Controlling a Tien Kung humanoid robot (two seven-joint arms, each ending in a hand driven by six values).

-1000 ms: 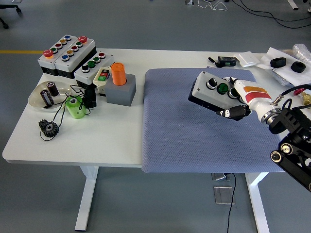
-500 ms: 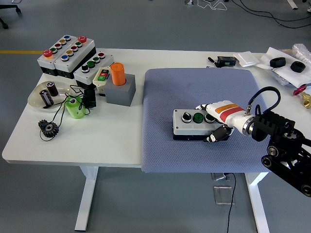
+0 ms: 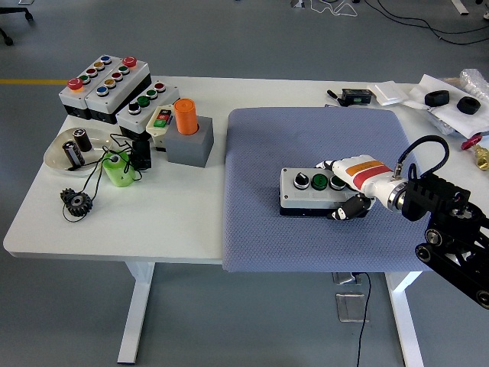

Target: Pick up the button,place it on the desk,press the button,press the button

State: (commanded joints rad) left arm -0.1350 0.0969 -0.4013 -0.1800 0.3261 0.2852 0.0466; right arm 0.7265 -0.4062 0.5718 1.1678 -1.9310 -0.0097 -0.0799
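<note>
**Button box set down on mat, right hand still on it**

Right hand (image 3: pixel 345 191): enters from the right edge, white with an orange band, at centre-right of frame. Fingers closed around the right end of the button box (image 3: pixel 311 192), thumb low on the near side, other fingers over the top. Likely a carrying grip not yet released; it must open before a finger can press.

Button box: grey, flat on its base, long axis across the frame, three controls facing up, the middle one green. That face-up pose suits pressing. The placing step looks done or nearly so; both presses remain.

Left hand: not in view.

Mat (image 3: pixel 260 229): blue-grey, textured, covering the right half of the table and hanging over its near edge. Bare apart from the box.

Table (image 3: pixel 153 222): white. Upper left holds more button boxes (image 3: pixel 114 86), an orange cylinder (image 3: pixel 186 116) upright in a grey block, a dish (image 3: pixel 57 157) with small parts, a green item and a gear, well apart from the work. Upper right: small dark items and wrapping.

Room: grey floor, cables along the top edge.
</note>
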